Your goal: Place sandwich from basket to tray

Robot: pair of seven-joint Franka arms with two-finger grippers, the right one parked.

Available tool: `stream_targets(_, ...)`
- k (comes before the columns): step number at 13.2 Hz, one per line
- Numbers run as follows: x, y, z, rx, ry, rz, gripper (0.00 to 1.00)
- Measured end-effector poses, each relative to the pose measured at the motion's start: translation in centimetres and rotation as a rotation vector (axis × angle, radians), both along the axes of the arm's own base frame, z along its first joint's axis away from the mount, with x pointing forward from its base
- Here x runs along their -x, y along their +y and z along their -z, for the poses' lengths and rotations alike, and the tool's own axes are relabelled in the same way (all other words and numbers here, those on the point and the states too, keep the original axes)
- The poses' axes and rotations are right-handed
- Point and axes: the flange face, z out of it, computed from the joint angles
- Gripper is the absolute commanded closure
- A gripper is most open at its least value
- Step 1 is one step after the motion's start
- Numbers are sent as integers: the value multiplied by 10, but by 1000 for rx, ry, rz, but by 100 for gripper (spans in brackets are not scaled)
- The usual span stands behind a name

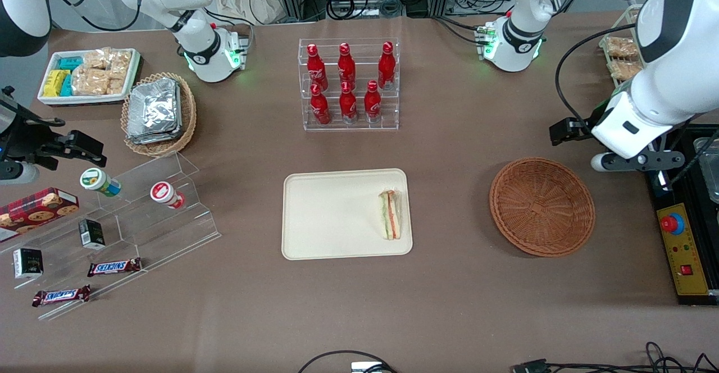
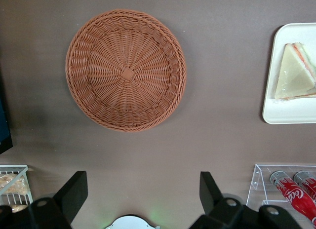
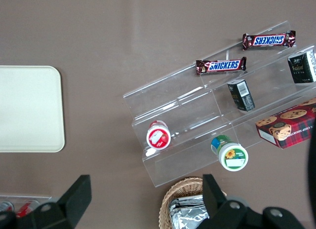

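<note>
- Sandwich (image 1: 390,214) lies on the tray (image 1: 331,215), at the tray's edge nearest the basket (image 1: 542,205), showing as a thin wedge with red and green filling lines in the centre of the front view.
- Left wrist view shows the sandwich (image 2: 295,73) from another angle: its broad white triangular face under clear wrap. Only 2 corners of the tray (image 2: 289,115) show there; the rest is cut off by the frame edge.
- Basket sits on the brown table (image 1: 449,305), centre right of the front view, well apart from the tray. Left wrist view looks straight down into the basket (image 2: 126,71); only woven wicker shows inside.
- Gripper (image 2: 143,194): jaws apart, with nothing between them, 2 dark fingers (image 2: 74,192) visible with bare table between. Basket lies clear of them.
- In the front view the gripper (image 1: 567,130) sits at the right edge, above the table near the basket; its dark parts are partly hidden by the arm's white casing.
- Rack of 6 red bottles (image 1: 348,83) is whole in the upper centre of the front view; the left wrist view catches only 2 bottles, cut off.
- Right wrist view shows a bare corner of the tray (image 3: 29,108), no sandwich in frame, plus 2 Snickers bars (image 3: 220,66) on a clear stepped stand (image 3: 197,135).
</note>
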Motion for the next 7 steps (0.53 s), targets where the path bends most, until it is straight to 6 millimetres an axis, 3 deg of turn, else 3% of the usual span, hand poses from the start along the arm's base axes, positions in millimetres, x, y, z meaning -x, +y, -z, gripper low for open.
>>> stream_targets(7, -2, 9, 0, 9, -7, -14, 0)
